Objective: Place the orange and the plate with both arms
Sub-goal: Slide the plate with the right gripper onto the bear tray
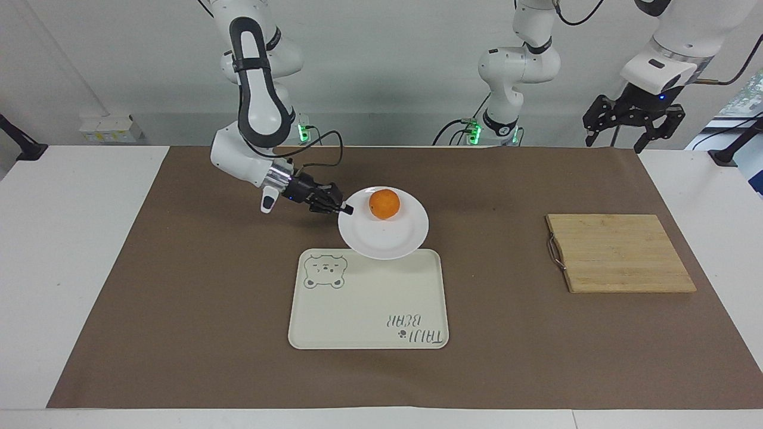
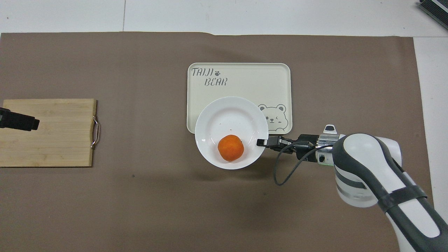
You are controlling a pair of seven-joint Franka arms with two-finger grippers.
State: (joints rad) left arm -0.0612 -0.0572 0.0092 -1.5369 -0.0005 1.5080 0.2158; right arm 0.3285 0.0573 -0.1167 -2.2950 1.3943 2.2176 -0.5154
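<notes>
The white plate (image 1: 387,237) is held up in the air by its rim, with the orange (image 1: 384,203) resting in it on the part toward the robots. My right gripper (image 1: 346,209) is shut on the plate's rim at the right arm's side. The plate hangs over the cream tray's edge nearest the robots. In the overhead view the plate (image 2: 227,113) covers part of the tray, the orange (image 2: 230,148) sits on it, and the right gripper (image 2: 260,142) pinches the rim. My left gripper (image 1: 623,140) waits open, raised at the left arm's end.
The cream bear tray (image 1: 357,310) lies mid-table on the brown mat, also in the overhead view (image 2: 245,75). A wooden cutting board (image 1: 620,253) with a metal handle lies toward the left arm's end; the left gripper (image 2: 21,120) is over it.
</notes>
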